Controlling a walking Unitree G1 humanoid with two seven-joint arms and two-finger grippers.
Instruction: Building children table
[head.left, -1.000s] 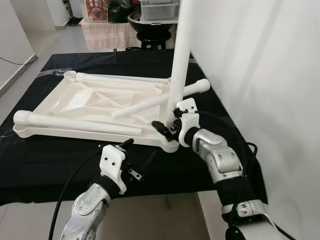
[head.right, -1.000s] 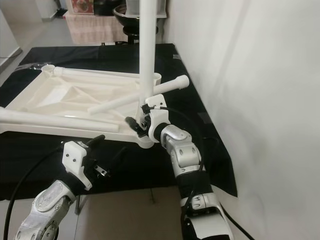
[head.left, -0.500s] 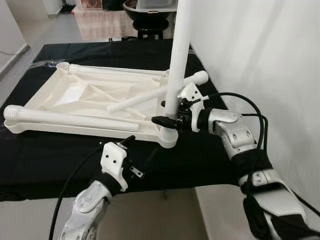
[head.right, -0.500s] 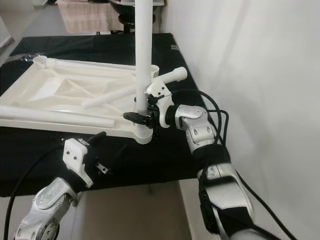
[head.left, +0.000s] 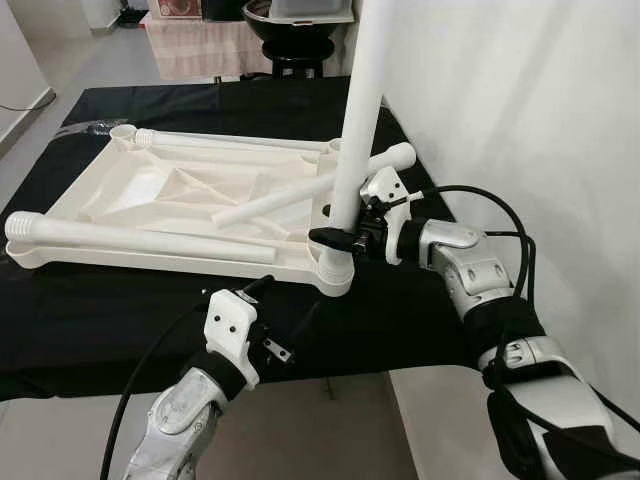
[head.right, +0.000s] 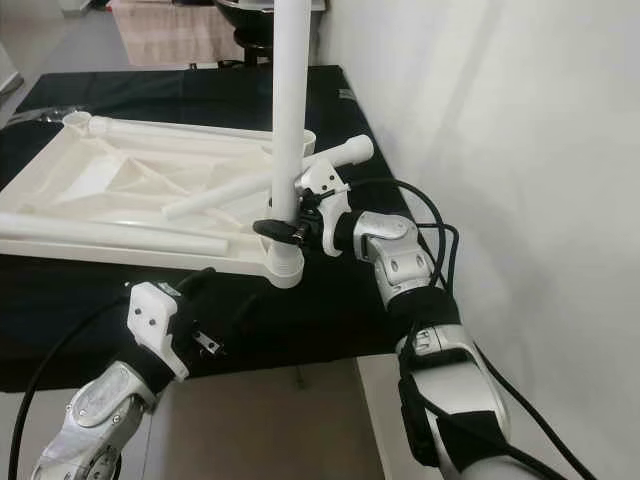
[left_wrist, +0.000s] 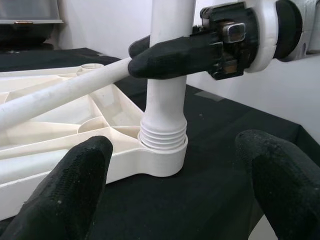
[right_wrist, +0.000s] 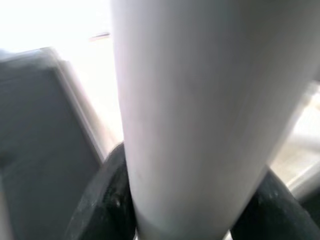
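The white plastic table top (head.left: 170, 195) lies upside down on a black cloth. A white leg (head.left: 360, 100) stands upright in its near right corner socket (left_wrist: 162, 160), threaded end (left_wrist: 161, 135) seated in the socket. My right gripper (head.left: 335, 238) reaches in from the right and is shut on this leg just above the threads; the right wrist view has the leg (right_wrist: 200, 115) squeezed between black fingers (right_wrist: 107, 200). My left gripper (head.left: 278, 305) hovers open in front of the table's near edge, pointing at the socket, holding nothing.
Three loose legs lie on the upturned top: one along the near edge (head.left: 140, 238), one slanting (head.left: 300, 192), one at the far edge (head.left: 230, 140). A white wall (head.left: 500, 100) rises close on the right. A black stool (head.left: 300, 45) stands behind the cloth-covered table.
My right arm has swung out to the right and its gripper now grasps the upright leg from the side, slightly higher. The camera shifted a little. My left gripper stays put.
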